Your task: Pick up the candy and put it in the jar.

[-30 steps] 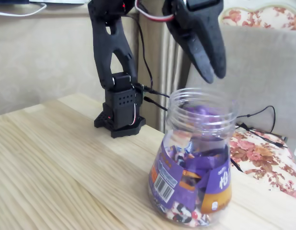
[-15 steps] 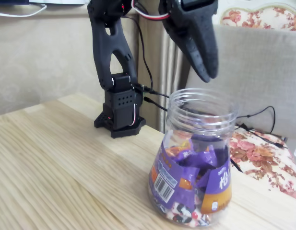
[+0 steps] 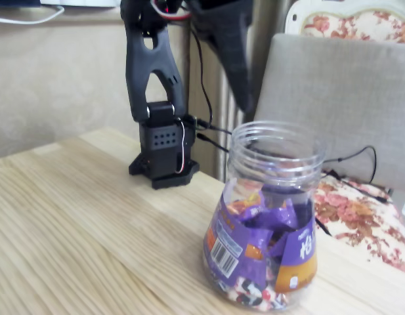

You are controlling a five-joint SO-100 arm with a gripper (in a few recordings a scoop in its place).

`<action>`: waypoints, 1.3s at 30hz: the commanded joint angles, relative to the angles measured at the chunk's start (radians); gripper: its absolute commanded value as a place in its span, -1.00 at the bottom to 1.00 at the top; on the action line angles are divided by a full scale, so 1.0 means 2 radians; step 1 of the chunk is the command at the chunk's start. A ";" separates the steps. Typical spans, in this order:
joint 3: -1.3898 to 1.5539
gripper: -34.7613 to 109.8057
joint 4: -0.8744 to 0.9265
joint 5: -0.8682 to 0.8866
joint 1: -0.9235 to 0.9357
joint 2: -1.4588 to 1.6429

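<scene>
The clear jar (image 3: pixel 276 172) with a ribbed neck and a purple and orange label stands upright at the table's front right. Purple-wrapped sweets (image 3: pixel 271 216) lie piled inside it, and I cannot tell the candy apart from the rest of the pile. My black gripper (image 3: pixel 245 109) hangs point down above and to the left of the jar's mouth, clear of the rim. Its fingers taper to a single tip with nothing between them.
The arm's black base (image 3: pixel 161 152) sits on the wooden table (image 3: pixel 77 223) behind and left of the jar. A grey chair back (image 3: pixel 340 98) and a floral cushion (image 3: pixel 360 216) stand beyond the table's right edge, with black cables (image 3: pixel 350 156) trailing there.
A purple sweet seen at the jar's neck a second ago has dropped onto the pile. The gripper's fingers have come together and it has swung left, off the jar's mouth.
</scene>
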 commanded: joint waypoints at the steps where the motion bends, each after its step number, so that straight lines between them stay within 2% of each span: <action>1: 0.061 -0.52 -0.033 0.021 0.052 0.058; 4: 0.152 -0.52 -0.102 -0.027 0.104 0.107; 13: 0.400 -0.52 -0.262 -0.071 0.297 0.257; 15: 0.464 -0.52 -0.317 -0.130 0.324 0.295; 21: 0.614 -0.52 -0.398 -0.120 0.432 0.387; 27: 0.739 -0.52 -0.425 -0.173 0.504 0.488; 30: 0.811 -0.52 -0.421 -0.206 0.518 0.594; 32: 0.845 -0.52 -0.413 -0.196 0.519 0.659; 36: 0.895 -0.52 -0.427 -0.167 0.512 0.663; 39: 0.899 -0.52 -0.409 -0.193 0.499 0.663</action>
